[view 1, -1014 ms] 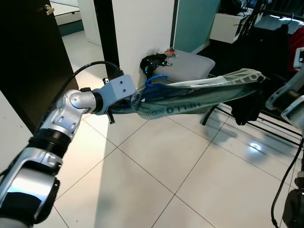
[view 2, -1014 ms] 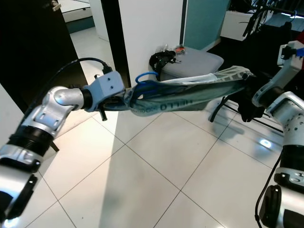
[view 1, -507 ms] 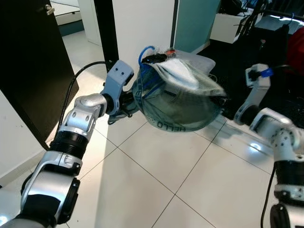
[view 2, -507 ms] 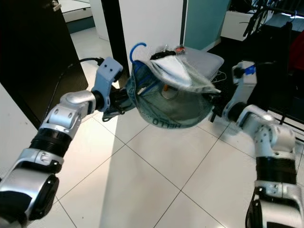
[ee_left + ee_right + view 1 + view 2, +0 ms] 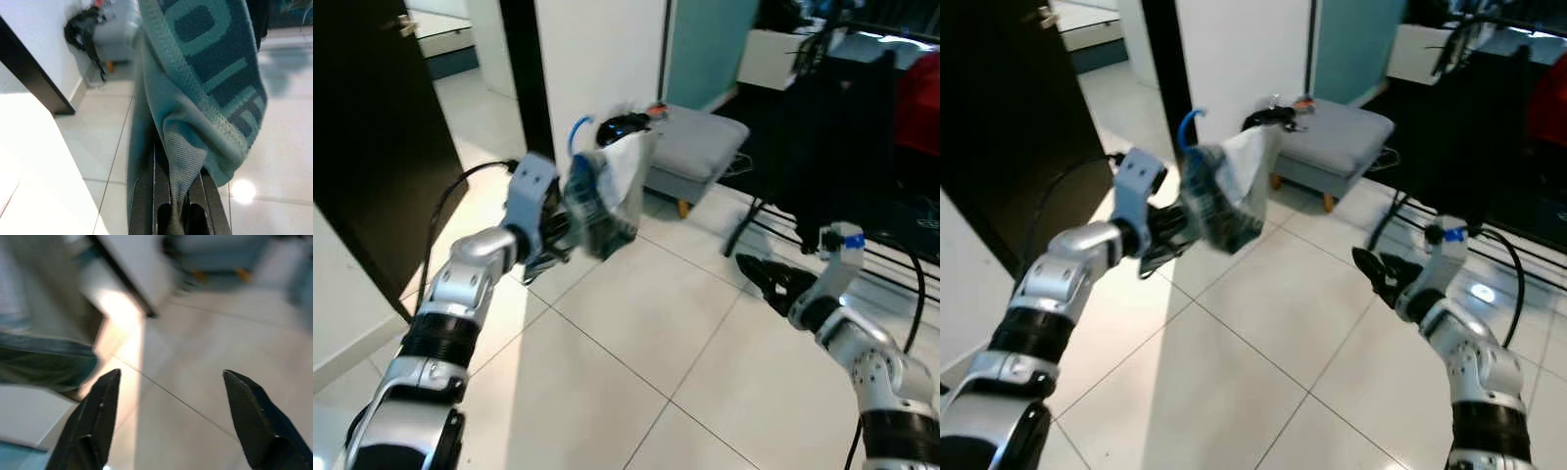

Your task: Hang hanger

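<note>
A teal garment (image 5: 605, 201) with dark lettering hangs bunched on a blue hanger, whose hook (image 5: 578, 129) sticks up above it. My left gripper (image 5: 177, 211) is shut on a fold of this cloth, held out at chest height in front of the white pillar. In the left wrist view the garment (image 5: 205, 83) drapes over the fingers (image 5: 144, 196). My right gripper (image 5: 751, 269) is low on the right, over the floor tiles and apart from the garment. Its two fingers (image 5: 93, 421) stand wide open with nothing between them.
A clothes rack (image 5: 832, 117) with dark clothes stands at the back right, its feet on the tiles. A grey ottoman (image 5: 700, 137) with a black object (image 5: 622, 125) on it sits by the white pillar (image 5: 597, 59). A dark door (image 5: 362, 147) is on the left.
The garment was stretched between both grippers. The right gripper let go and dropped low to the right, now open. The garment now hangs bunched from the left gripper alone.
</note>
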You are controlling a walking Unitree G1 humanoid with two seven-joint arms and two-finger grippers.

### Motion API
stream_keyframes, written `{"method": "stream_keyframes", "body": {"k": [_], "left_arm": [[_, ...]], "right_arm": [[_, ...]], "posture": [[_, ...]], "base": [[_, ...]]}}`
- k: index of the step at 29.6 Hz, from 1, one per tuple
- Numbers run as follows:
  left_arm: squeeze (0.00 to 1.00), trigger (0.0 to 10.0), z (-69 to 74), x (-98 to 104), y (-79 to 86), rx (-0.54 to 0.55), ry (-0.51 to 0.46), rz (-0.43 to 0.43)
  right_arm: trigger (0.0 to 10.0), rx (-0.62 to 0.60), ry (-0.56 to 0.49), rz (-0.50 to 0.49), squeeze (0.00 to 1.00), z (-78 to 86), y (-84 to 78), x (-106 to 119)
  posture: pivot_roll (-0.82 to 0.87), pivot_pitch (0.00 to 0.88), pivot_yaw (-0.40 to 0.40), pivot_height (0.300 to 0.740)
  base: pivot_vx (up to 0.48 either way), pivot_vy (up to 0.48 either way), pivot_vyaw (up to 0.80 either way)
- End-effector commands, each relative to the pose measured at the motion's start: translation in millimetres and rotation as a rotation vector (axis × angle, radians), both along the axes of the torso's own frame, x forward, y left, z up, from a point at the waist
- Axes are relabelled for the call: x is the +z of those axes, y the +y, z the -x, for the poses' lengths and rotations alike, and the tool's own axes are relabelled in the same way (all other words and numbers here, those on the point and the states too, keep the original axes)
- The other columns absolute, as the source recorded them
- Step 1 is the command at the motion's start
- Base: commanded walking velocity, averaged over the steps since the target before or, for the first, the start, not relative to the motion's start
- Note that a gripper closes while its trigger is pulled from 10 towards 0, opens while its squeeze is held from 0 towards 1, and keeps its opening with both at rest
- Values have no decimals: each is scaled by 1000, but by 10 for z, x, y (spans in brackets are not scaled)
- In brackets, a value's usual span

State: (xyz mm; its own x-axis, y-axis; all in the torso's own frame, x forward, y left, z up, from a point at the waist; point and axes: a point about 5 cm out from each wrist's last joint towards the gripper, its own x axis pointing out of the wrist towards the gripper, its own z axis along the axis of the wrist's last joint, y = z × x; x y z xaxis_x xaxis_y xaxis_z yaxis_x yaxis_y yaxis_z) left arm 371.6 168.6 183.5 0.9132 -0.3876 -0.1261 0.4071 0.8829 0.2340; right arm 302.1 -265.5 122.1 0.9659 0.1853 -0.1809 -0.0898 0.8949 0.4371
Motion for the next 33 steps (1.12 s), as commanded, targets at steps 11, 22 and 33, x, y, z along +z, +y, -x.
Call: {"method": "stream_keyframes", "body": {"k": [11,22,33], "left_arm": [[0,10000,699,-1360,375,105,239,-133],[0,10000,931,-1652,495,221,293,-62],[0,10000,845,-1540,517,211,232,-44]], "right_arm": [[10000,-39,295,71,20,648,231,-1058],[10000,-63,344,200,0,980,220,-1313],[10000,-85,324,154,0,1014,229,-1398]], "posture": [[-27,105,-8,740],[-47,110,-3,740],[-44,109,6,740]], "base": [[0,0,-781],[436,0,-426],[480,0,-364]]}}
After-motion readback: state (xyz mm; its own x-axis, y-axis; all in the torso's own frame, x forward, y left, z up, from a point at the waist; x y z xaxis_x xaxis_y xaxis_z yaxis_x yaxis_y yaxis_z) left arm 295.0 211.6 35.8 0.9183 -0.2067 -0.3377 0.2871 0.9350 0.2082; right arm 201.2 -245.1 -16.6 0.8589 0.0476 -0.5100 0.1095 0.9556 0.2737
